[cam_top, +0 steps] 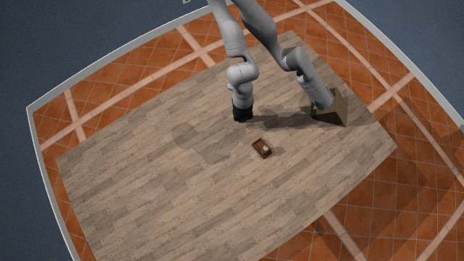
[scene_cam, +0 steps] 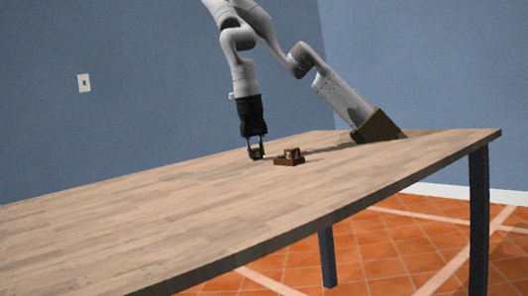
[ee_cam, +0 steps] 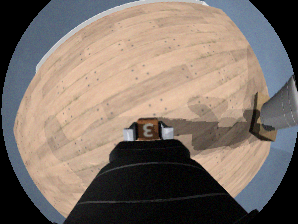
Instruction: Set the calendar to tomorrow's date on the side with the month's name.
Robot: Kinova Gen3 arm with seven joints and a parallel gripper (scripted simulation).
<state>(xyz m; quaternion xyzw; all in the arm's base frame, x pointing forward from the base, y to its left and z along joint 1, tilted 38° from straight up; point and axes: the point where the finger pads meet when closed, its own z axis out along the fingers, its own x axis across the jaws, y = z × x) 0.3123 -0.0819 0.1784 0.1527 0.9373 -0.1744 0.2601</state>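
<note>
One cube [ee_cam: 148, 129] sits pinched between the fingers of the gripper [scene_cam: 256, 153], its brown face turned toward the wrist camera and showing a white digit that reads like a 3. The fingers press on its left and right sides. In the exterior view the gripper points straight down and holds that cube [scene_cam: 257, 154] at or just above the table [scene_cam: 152, 215]; whether it touches the wood cannot be told. From above, the black gripper body [cam_top: 242, 112] hides the cube entirely.

Just past the gripper, on the side toward the arm's base, lies the tray [scene_cam: 289, 161], a low dark-brown piece resting flat on the table and apart from the fingers. A second cube [scene_cam: 292, 154] stands in it, with a pale digit on a side face too small to read. The top view shows the tray [cam_top: 259, 146] as a small rectangle with that cube [cam_top: 265, 148] at one end, a white mark on its upper face, and the other end bare. No month name is legible in any view.

Farther on, beyond the tray, the base [scene_cam: 377, 126] is a brown wedge on the table's far edge, with the grey arm [scene_cam: 332, 85] rising from it at a slant and folding back down to the wrist. Its shadow [ee_cam: 213, 132] runs across the boards from the gripper toward the base.
</note>
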